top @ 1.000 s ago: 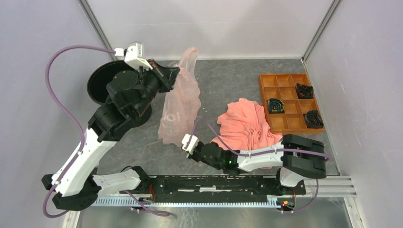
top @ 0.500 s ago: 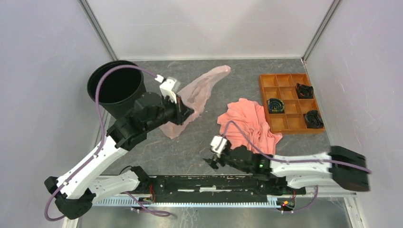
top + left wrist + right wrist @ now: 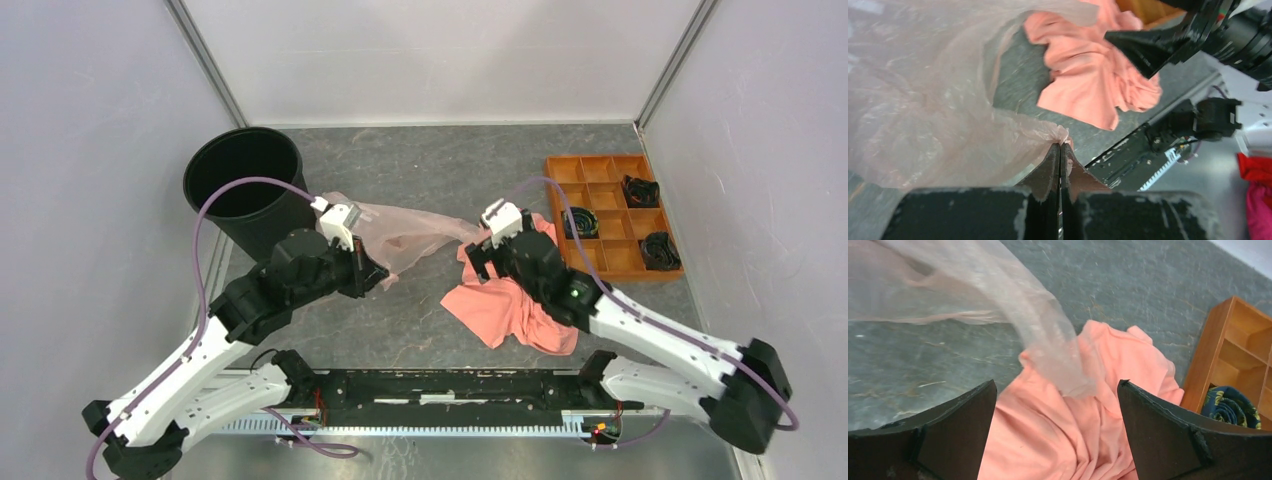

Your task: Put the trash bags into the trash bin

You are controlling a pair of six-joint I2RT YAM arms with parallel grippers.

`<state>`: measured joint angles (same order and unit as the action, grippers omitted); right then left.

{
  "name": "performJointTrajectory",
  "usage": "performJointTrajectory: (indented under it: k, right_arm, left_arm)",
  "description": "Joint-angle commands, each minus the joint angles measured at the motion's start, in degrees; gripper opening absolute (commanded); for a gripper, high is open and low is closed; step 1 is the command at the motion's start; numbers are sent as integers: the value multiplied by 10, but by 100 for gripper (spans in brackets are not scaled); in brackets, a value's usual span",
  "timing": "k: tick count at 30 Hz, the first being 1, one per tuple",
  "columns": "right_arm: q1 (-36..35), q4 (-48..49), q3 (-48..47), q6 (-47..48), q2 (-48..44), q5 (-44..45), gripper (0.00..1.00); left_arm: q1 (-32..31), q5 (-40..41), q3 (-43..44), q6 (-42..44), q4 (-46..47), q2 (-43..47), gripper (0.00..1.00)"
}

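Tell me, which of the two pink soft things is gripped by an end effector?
The thin translucent pink bag: the left end effector is shut on its edge. The opaque coral cloth lies loose below the open right end effector.

White shells w/ black joints on left arm (image 3: 195, 348) & right arm (image 3: 650, 335). A purple cable (image 3: 215, 200) on each. Sm. white box (image 3: 340, 218) by each wrist. Black wedge fingers on left gripper (image 3: 1060, 146) & right gripper (image 3: 1057, 385); left ones scuffed grey. Tiny green light (image 3: 575, 293) on right arm.

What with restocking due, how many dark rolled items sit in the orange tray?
3 dark rolls in the orange tray: one far right, one middle left, one near right. All compartments show from above.
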<state>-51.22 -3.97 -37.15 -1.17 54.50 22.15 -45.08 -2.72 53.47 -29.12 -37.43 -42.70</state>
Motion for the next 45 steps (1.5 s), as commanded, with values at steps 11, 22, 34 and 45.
performJointTrajectory:
  k: [11,22,34,45]
  right_arm:
    - [105,146,45,101,97,-276,98]
    - [46,206,62,160,170,-91,88]
    - [33,430,26,39,274,83,4]
    - [34,529,111,47,249,35,0]
  left_arm:
    - [1,151,-29,-125,-103,72,2]
    - [1,153,-49,-125,-83,59,2]
    - [1,268,-70,-151,26,-58,2]
    - [1,126,-106,-133,23,-42,23]
